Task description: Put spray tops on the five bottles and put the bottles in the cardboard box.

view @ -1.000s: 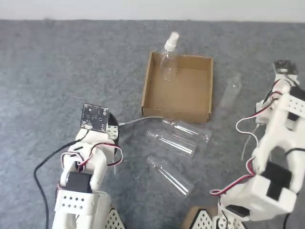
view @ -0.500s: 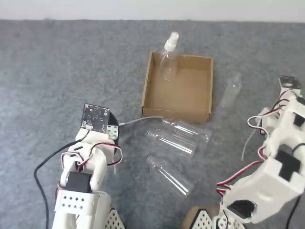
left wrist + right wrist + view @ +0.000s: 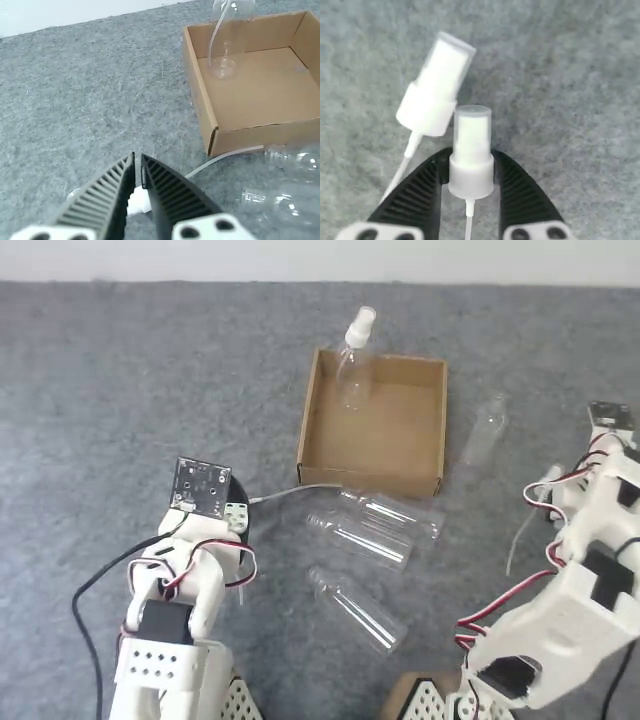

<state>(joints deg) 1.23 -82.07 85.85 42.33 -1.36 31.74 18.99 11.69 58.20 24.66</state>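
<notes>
Right pincer: my right pincer (image 3: pixel 471 159) is clamped on a white spray top (image 3: pixel 471 150), one jaw on each side of its collar.
Neighbour: a loose spray top (image 3: pixel 434 92) lies tilted on the grey felt (image 3: pixel 560 75), just beside the held one.
Left pincer: my left pincer (image 3: pixel 138 161) is shut. A third spray top (image 3: pixel 136 202) lies behind the jaws, and I cannot tell whether I grip it.
Tube: its dip tube (image 3: pixel 225 156) runs to the box's near corner.
Box: the cardboard box (image 3: pixel 312 420) sits at 12 o'clock on the felt, with plain brown walls and an open top.
Capped: a capped bottle (image 3: pixel 353 360) stands in the box's 11 o'clock corner.
Uncapped: a bare bottle (image 3: pixel 484 430) is at the box's 3 o'clock, just outside the wall.
Lying: at the box's 6 o'clock, the first lying bottle (image 3: pixel 395 512) is just beside the near wall. The second lying bottle (image 3: pixel 360 538) is against it, and the third lying bottle (image 3: pixel 358 610) is nearer my arms.
Room: the brown box floor shows from its centre to the 3 o'clock wall.
</notes>
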